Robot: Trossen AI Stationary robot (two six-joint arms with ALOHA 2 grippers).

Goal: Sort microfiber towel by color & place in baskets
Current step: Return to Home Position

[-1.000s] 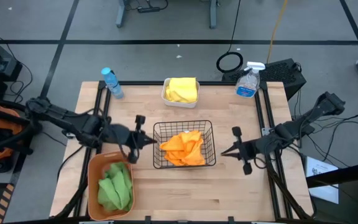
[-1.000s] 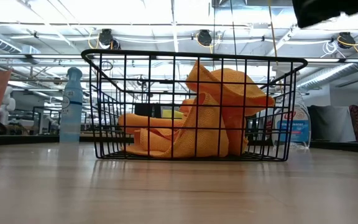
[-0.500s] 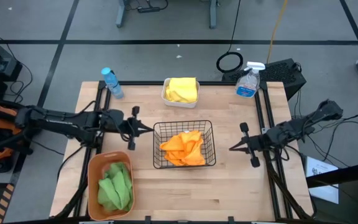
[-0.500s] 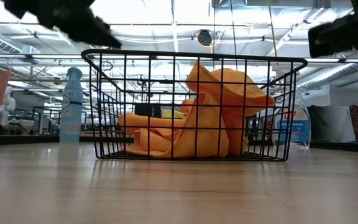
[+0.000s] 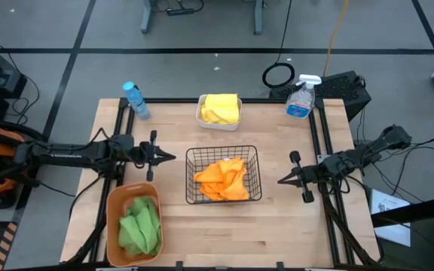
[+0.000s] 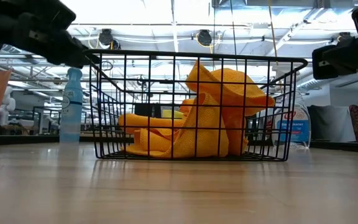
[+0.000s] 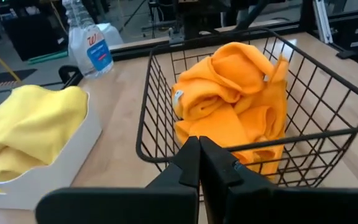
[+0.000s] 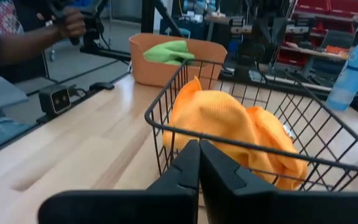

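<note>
Orange towels (image 5: 222, 179) lie bunched in the black wire basket (image 5: 254, 154) at the table's middle. Yellow towels (image 5: 221, 107) fill the small white tub (image 5: 200, 117) at the far side. Green towels (image 5: 140, 226) lie in the orange-brown tub (image 5: 116, 202) at the near left. My left gripper (image 5: 172, 156) is shut and empty, left of the wire basket. My right gripper (image 5: 280, 181) is shut and empty, right of it.
A blue-capped water bottle (image 5: 135, 99) stands at the far left. A clear spray bottle (image 5: 301, 98) stands at the far right. A person's arm (image 8: 23, 43) shows beyond the table's left side in the right wrist view. Bare wood lies along the near edge.
My left gripper has drawn back toward the table's left edge and a little toward the far edge, away from the wire basket. My right gripper has moved a little toward the table's right edge. The towels and baskets have stayed still.
</note>
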